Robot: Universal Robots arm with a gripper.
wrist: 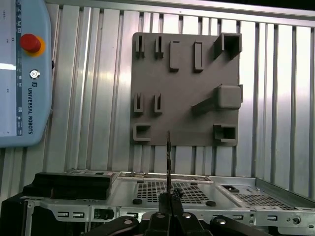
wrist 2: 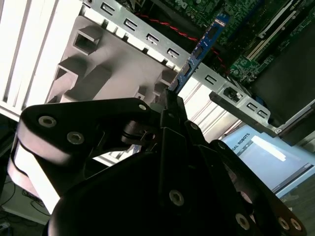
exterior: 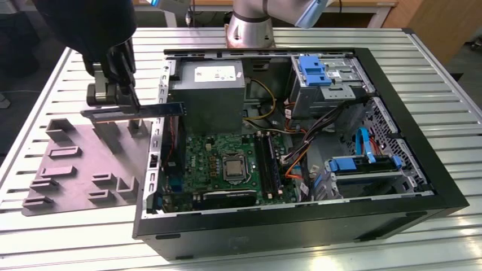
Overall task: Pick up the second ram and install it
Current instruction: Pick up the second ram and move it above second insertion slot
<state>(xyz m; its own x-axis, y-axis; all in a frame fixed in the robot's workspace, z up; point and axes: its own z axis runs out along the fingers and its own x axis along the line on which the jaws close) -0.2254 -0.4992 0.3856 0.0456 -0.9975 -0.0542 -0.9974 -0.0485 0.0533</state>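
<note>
**Memory stick held in mid-air beside the open computer**

Exterior view: the black gripper [exterior: 121, 103] hangs over the side of the bench [exterior: 60, 237] at the exterior view's left, its fingers clamped on the memory stick [exterior: 154, 109]. The stick is held level, clear of everything beneath it. One end is above the grey tray [exterior: 75, 169]. The other end reaches across the side wall of the open computer case [exterior: 263, 231] toward the grey power supply [exterior: 207, 90]. The tray lies flat on the bench, just beside the case. Inside the case, the green motherboard [exterior: 218, 155] faces up, and its long black slots [exterior: 267, 164] are well apart from the stick.

Second wrist view: the fingers [wrist 2: 165, 123] are closed on the memory stick [wrist 2: 199, 49] near its middle. The stick juts out from the gripper [wrist 2: 172, 101] over the case's punched metal wall [wrist 2: 147, 32], with the tray [wrist 2: 98, 69] to one side of it and the motherboard [wrist 2: 246, 59] to the other.

First wrist view: the memory stick [wrist: 168, 152] shows edge-on as a thin dark line running out from the gripper [wrist: 169, 199]. It lies across the case's perforated metal panel [wrist: 147, 189] and reaches the near edge of the tray [wrist: 187, 98]. A pale blue control tablet [wrist: 19, 98] with a red button rests on the bench [wrist: 98, 98], well apart from the tray.
</note>
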